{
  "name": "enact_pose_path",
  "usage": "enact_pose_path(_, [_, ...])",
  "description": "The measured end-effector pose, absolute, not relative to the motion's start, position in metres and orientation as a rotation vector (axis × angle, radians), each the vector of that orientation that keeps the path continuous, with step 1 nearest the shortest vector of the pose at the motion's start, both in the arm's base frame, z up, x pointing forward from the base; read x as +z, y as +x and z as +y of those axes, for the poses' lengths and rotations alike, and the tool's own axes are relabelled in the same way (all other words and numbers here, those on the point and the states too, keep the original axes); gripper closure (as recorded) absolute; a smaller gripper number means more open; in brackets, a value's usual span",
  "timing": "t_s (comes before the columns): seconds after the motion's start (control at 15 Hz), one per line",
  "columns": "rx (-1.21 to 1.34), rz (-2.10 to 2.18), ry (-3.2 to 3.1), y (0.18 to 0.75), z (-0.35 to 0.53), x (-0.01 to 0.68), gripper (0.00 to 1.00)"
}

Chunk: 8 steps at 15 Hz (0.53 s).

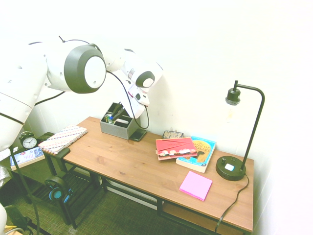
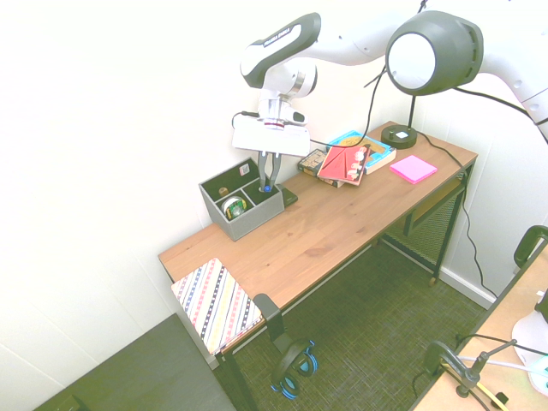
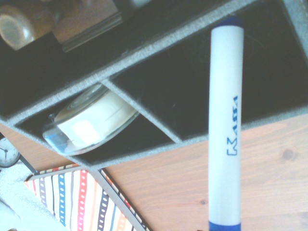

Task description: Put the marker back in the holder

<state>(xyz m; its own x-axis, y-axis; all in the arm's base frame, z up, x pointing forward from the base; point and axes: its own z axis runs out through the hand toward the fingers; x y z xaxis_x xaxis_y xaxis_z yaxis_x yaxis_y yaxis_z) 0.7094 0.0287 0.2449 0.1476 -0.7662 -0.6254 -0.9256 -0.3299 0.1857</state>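
A white robot arm reaches over the back corner of a wooden table [image 2: 342, 227], its gripper [image 2: 268, 175] closed around the marker [image 3: 224, 130], a slim white pen with blue print on its barrel and blue at both visible ends. The marker hangs pointing down, its lower tip at the mouth of the holder [image 2: 244, 214], a grey felt-like box with dark inner compartments standing near the wall. In the wrist view the marker lines up with a large empty compartment; whether the tip has passed below the rim cannot be told. The task looks close to done: the marker is carried and roughly aimed, and what seems left is to let go, so it drops in, and draw back. The neighbouring compartment holds a roll of tape [image 3: 91, 120]; in the first exterior view another section shows some upright items too small to name. Elsewhere on the table lie books [image 1: 188, 149], a pink notepad [image 1: 195, 185] and a black lamp [image 1: 239, 142].
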Motion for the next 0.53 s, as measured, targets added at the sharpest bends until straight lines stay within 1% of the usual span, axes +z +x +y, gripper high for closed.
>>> enact_pose_path(0.27, [0.958,1.662,-2.169,0.711,0.019,0.24,0.0])
enact_pose_path(0.53, [0.932,1.638,-2.171,0.714,0.02,0.253,0.0])
